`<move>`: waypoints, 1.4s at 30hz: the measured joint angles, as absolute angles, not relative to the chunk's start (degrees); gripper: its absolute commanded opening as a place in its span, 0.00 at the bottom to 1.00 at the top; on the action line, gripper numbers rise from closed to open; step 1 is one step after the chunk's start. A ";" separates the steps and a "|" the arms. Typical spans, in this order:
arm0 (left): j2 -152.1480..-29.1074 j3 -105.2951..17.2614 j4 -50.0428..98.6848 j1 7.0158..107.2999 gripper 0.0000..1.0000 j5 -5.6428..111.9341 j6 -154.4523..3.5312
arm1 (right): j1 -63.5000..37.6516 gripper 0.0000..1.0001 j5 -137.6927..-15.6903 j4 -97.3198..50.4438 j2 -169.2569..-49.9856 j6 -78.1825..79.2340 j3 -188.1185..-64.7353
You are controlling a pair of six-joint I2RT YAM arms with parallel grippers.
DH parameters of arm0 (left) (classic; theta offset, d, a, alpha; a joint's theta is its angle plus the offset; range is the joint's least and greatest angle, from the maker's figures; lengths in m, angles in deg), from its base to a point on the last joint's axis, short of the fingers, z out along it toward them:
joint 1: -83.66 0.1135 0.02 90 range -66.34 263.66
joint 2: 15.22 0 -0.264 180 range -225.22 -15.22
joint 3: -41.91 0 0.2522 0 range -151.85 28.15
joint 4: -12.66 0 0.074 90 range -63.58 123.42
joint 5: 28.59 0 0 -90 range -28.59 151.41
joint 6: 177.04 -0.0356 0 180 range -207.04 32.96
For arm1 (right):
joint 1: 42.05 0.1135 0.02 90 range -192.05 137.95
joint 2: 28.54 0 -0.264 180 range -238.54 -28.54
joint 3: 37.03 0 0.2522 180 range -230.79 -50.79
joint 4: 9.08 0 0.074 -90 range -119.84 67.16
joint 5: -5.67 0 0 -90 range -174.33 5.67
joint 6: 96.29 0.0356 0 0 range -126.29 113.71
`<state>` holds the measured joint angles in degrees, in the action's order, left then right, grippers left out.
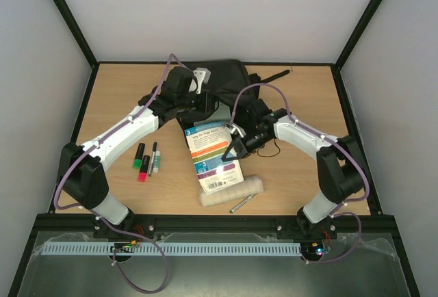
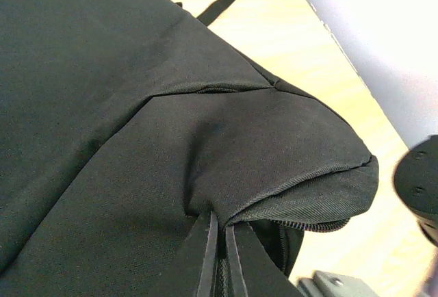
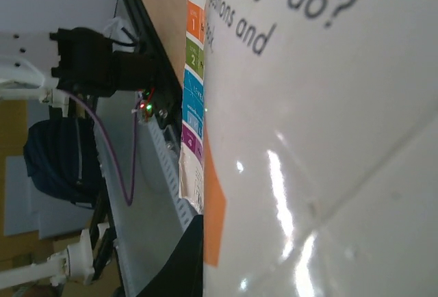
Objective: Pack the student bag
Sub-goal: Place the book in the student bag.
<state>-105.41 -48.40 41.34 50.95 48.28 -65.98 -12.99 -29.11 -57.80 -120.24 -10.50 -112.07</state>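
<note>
Cream roll (image 1: 231, 191): laid on the tabletop (image 1: 308, 98), well in front of the bag (image 1: 229, 81).
Markers (image 1: 145, 161): grouped front-left of the bag.
Booklet (image 1: 213, 155): placed just before the bag, its right edge clamped in the right gripper (image 1: 236, 146) jaws.
Left gripper (image 2: 219, 242): jaws pinched together on the bag's fabric.
Bag: set farthest back.

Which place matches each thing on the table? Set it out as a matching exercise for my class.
Things: 1 bag; 2 book; 3 markers; 4 roll.
Places: a left of the book; b far side of the table; c toward the near edge; d beside the right claw.
Pairs: 1-b, 2-d, 3-a, 4-c.
</note>
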 measured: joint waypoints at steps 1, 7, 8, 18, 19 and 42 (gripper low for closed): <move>-105.28 -48.40 41.45 50.95 0.02 48.28 -65.98 | -12.99 0.01 -29.50 -56.38 -121.36 -9.64 -112.37; -104.87 -48.40 41.56 50.95 0.02 48.17 -66.05 | -12.99 0.01 -33.37 -50.74 -128.04 -4.29 -115.68; -104.82 -48.40 41.56 51.04 0.02 48.35 -66.11 | -12.99 0.01 -33.61 -50.15 -128.79 -3.66 -116.05; -104.43 -47.79 41.82 51.01 0.03 48.68 -67.10 | -13.34 0.01 -36.94 -45.26 -130.80 -0.44 -116.81; -104.37 -47.72 41.82 50.99 0.02 48.61 -67.18 | -13.36 0.01 -36.98 -45.28 -130.80 -0.44 -116.92; -103.77 -46.15 42.43 50.60 0.02 47.74 -71.27 | -14.09 0.72 -58.07 -44.03 -127.48 -0.51 -117.90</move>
